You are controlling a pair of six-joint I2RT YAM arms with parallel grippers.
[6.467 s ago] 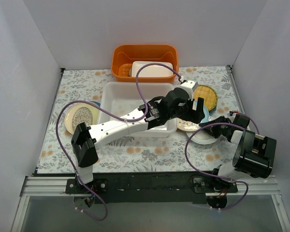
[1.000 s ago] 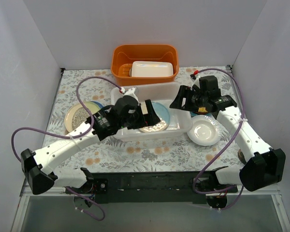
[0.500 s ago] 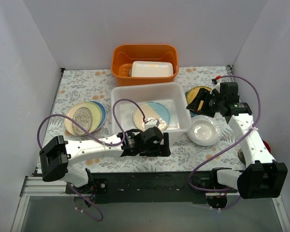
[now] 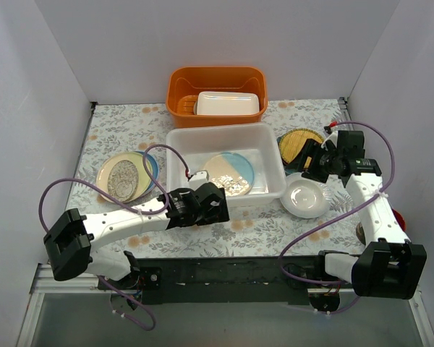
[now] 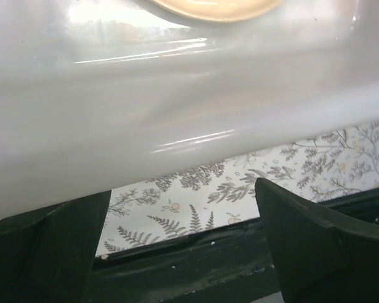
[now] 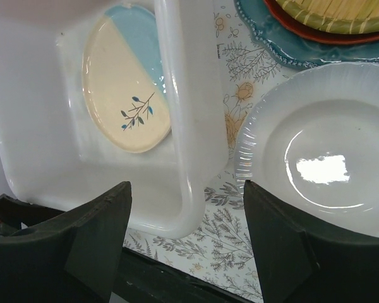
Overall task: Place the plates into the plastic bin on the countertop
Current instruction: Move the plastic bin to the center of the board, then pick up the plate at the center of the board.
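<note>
Before plastic bin (image 4: 225,129), left arm (image 4: 123,223) outstretched

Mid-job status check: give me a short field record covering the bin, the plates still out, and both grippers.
bin: holds one plate, part cream and part light blue
speckled plate: tops the stack left of bin, on cloth
woven plate: tops the stack right of bin
white plate: alone on cloth, right of bin
left gripper: open, empty, outside bin's near wall
right gripper: open, empty, above bin's right wall and white plate
</note>
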